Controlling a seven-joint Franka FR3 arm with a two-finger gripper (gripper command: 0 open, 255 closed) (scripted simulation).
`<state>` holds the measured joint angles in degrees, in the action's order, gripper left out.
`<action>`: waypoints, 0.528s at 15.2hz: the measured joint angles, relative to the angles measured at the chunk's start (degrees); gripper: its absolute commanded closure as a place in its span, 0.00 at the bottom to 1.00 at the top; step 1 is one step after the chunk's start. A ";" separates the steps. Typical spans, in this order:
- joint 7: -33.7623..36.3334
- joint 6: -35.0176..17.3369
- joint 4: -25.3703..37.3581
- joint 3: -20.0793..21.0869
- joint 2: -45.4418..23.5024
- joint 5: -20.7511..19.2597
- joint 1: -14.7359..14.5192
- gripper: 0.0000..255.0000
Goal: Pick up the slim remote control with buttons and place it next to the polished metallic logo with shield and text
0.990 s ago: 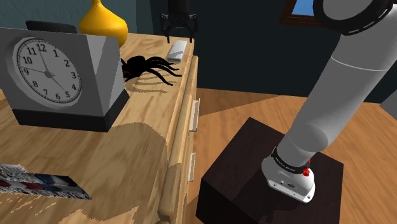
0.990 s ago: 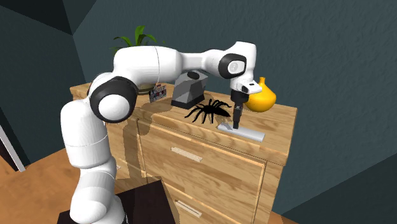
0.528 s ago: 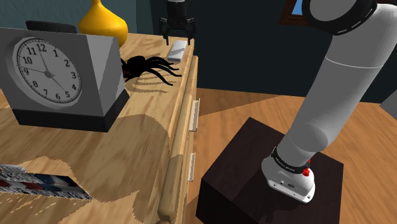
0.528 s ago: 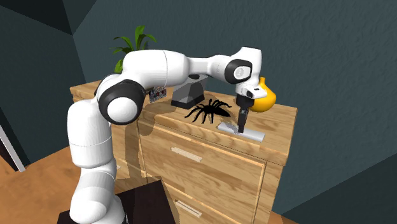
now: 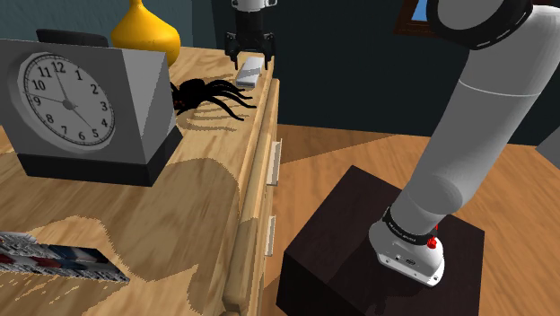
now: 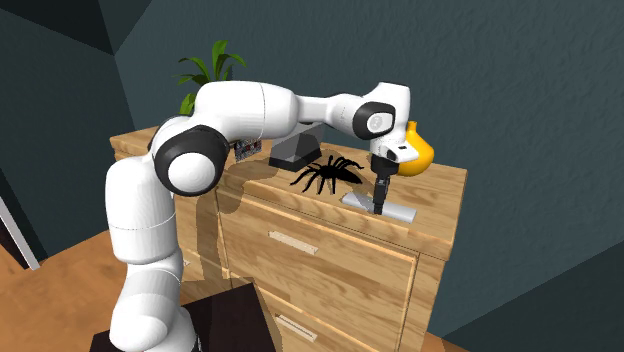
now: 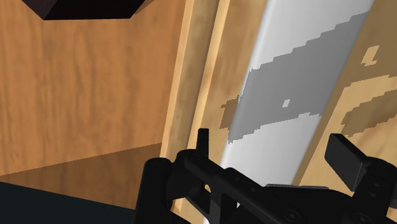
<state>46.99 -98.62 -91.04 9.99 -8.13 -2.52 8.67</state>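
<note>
The remote (image 5: 252,73) is a slim pale grey slab lying near the front edge at the far end of the wooden dresser top, past the black spider. My gripper (image 5: 250,59) points straight down over it, open. In the wrist view its fingertips (image 7: 202,142) stand on either side of the remote (image 7: 294,95) without clasping it. From the second exterior view the gripper (image 6: 379,206) reaches down to the remote (image 6: 401,212). The logo (image 5: 56,256), a flat multicoloured plate, lies at the near end of the top, also seen as a small upright-looking piece (image 6: 248,147) behind my arm.
A black toy spider (image 5: 210,94) lies just before the remote. A grey clock (image 5: 83,100) stands mid-dresser, a yellow vase (image 5: 144,31) behind it. The dresser (image 6: 330,255) has drawers with handles. My dark stand (image 5: 359,247) sits on the wooden floor beside it.
The gripper has come down over the remote and shifted a little along it; its fingers now straddle the remote. The fingers stay open and nothing else has moved.
</note>
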 measured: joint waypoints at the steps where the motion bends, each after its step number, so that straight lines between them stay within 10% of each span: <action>1: 0.00 -0.01 0.00 0.00 0.00 0.00 0.00 0.00; 2: 0.00 -0.01 0.00 0.00 0.00 0.00 0.00 1.00; 8: 0.02 -0.01 0.02 0.00 0.01 0.00 0.00 1.00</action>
<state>47.01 -98.63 -91.02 9.99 -8.12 -2.52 8.66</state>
